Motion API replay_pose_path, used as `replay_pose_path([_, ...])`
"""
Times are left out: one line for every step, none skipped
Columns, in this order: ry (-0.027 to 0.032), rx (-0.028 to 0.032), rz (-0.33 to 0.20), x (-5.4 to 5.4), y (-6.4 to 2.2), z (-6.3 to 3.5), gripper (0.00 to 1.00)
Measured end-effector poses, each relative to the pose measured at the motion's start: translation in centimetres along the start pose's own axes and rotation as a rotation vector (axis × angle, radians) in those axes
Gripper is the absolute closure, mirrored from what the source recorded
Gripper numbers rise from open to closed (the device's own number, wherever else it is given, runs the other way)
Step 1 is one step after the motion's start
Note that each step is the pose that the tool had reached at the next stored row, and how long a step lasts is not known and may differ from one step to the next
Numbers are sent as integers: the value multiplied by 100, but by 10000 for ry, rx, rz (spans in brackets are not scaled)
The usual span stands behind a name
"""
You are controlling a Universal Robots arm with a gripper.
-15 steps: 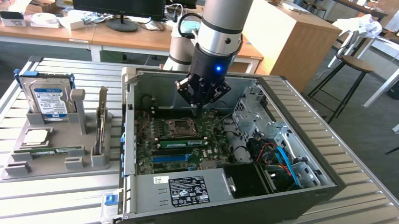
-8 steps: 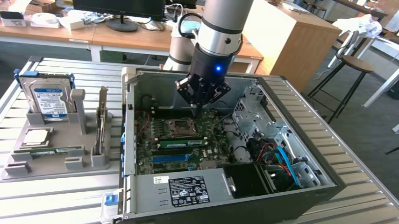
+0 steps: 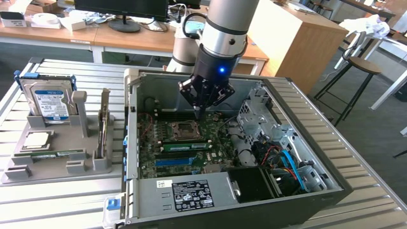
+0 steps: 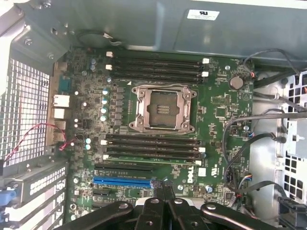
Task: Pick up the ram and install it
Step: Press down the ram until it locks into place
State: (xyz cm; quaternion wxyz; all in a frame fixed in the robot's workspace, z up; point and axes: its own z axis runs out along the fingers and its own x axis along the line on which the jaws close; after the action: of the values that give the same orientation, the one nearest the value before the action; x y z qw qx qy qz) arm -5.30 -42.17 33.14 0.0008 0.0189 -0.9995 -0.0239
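One clenched tool point(image 3: 199, 114) hangs empty above the motherboard point(image 3: 184, 143) inside the open computer case point(image 3: 305, 157); a green ram point(image 3: 186, 145) sits in a slot beside the CPU socket point(image 4: 160, 109).

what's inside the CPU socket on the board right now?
The CPU socket looks empty: bare contact area within its metal frame, no processor seated. The tool, shut, hangs over the motherboard without covering the socket.
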Motion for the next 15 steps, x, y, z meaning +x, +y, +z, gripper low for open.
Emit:
replay_pose_path([23, -2, 61, 0, 0, 0, 90])
replay_pose_path([43, -2, 109, 0, 0, 0, 90])
replay_pose_path([64, -3, 144, 0, 0, 0, 90])
replay_pose_path([79, -3, 160, 1, 0, 0, 90])
replay_pose_path([81, -4, 162, 1, 0, 0, 90])
replay_pose_path([81, -3, 162, 1, 0, 0, 90])
replay_pose_path([81, -4, 162, 1, 0, 0, 90])
replay_pose_path([81, -4, 161, 0, 0, 0, 90])
replay_pose_path([81, -3, 161, 0, 0, 0, 90])
replay_pose_path([80, -5, 161, 0, 0, 0, 90])
replay_pose_path([80, -6, 161, 0, 0, -2, 90])
replay_pose_path([80, -6, 161, 0, 0, -5, 90])
replay_pose_path([81, -4, 161, 0, 0, -10, 90])
replay_pose_path([81, -4, 161, 0, 1, -14, 90])
replay_pose_path([81, -5, 161, 0, 1, -18, 90])
